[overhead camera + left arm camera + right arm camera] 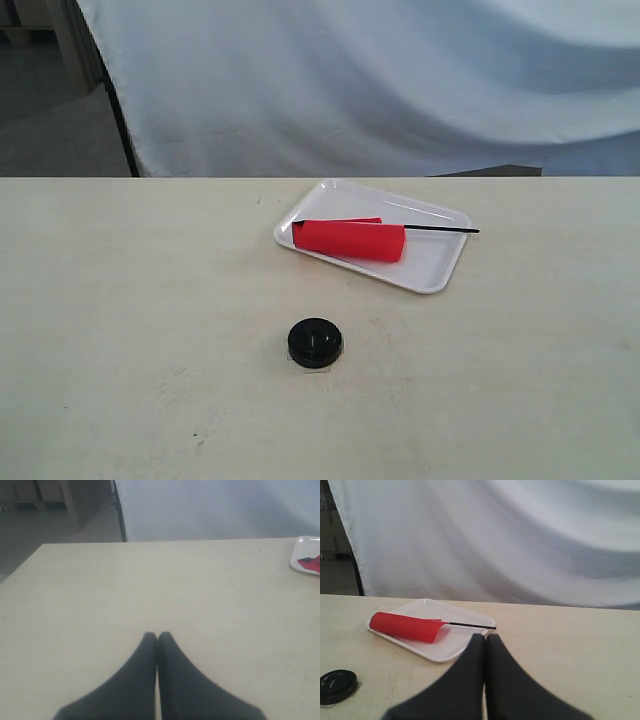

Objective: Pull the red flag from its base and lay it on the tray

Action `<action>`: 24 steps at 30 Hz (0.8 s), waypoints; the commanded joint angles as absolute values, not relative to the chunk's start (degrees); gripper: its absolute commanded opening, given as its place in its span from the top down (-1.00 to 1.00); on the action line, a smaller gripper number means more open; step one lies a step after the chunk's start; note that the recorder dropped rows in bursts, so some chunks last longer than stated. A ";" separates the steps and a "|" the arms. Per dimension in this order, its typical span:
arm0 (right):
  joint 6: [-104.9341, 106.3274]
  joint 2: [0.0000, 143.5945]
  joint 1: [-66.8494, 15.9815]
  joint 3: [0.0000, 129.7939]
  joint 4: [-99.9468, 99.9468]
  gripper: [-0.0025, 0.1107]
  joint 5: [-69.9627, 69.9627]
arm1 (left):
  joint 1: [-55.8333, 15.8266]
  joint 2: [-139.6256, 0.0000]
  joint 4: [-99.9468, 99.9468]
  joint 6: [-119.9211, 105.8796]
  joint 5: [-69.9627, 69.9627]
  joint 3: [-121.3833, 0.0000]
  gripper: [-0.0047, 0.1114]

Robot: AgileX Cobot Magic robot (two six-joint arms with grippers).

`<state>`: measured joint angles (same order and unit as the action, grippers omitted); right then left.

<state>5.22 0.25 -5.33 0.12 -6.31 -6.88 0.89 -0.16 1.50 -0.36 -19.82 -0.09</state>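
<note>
left gripper [158, 637] closed, empty | right gripper [485, 638] closed, empty | red flag [350, 240] on tray [436, 258]

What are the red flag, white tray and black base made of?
Flag: probably cloth, matte, since it lies in a soft roll. Tray: looks like smooth white plastic, slightly shiny along the rim. Base: glossy black, likely plastic; highlights show on top.

Pale tabletop [120, 330]; white draped backdrop [400, 80] behind; black upright pole [121, 120] left.
</note>
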 commanded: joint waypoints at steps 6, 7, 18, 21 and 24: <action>5.37 0.00 -5.63 0.00 -6.13 0.96 -9.06 | 0.66 0.00 1.75 0.00 -19.66 0.00 0.92; 5.37 0.00 -5.63 0.00 -6.13 0.96 -9.54 | 0.66 0.00 1.75 0.00 -19.66 0.00 0.92; 5.37 0.00 -5.63 0.00 -6.13 0.96 -9.24 | 0.66 0.00 1.75 0.00 -19.66 0.00 0.92; 5.37 0.00 -5.63 0.00 -6.13 0.96 -9.24 | 0.66 0.00 1.75 0.00 -19.66 0.00 0.92; 5.37 0.00 -5.63 0.00 -6.13 0.96 -9.24 | 0.66 0.00 1.75 0.00 -19.66 0.00 0.92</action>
<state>5.13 0.25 -5.33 0.12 -6.31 -9.08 0.89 -0.16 1.50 -0.36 -19.82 -0.09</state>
